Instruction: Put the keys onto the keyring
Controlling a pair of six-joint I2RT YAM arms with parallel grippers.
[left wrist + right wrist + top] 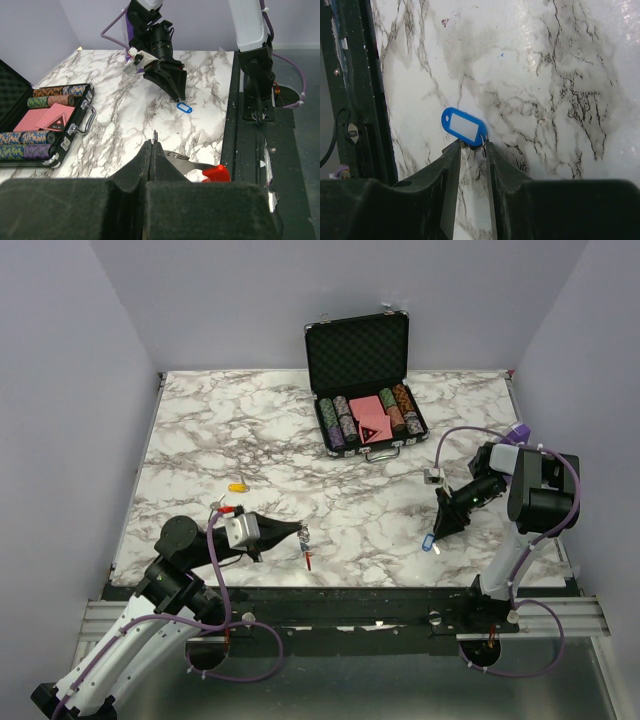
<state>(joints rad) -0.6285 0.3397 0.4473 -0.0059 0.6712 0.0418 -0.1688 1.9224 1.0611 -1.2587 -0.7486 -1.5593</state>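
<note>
open case (357, 350), poker chips (336, 426), cards (371, 416) inside

Free: tabletop (360, 502) centre | Blocked: open chip case (358, 352) far centre

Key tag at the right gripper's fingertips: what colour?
The key tag is blue with a white insert, clearest in the right wrist view.

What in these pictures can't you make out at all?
Keyring: left wrist view, mostly hidden behind the left claw.
Blue key: right wrist view, metal part tucked between the fingers of the right claw.
Yellow key: top view, too small for detail.
</note>
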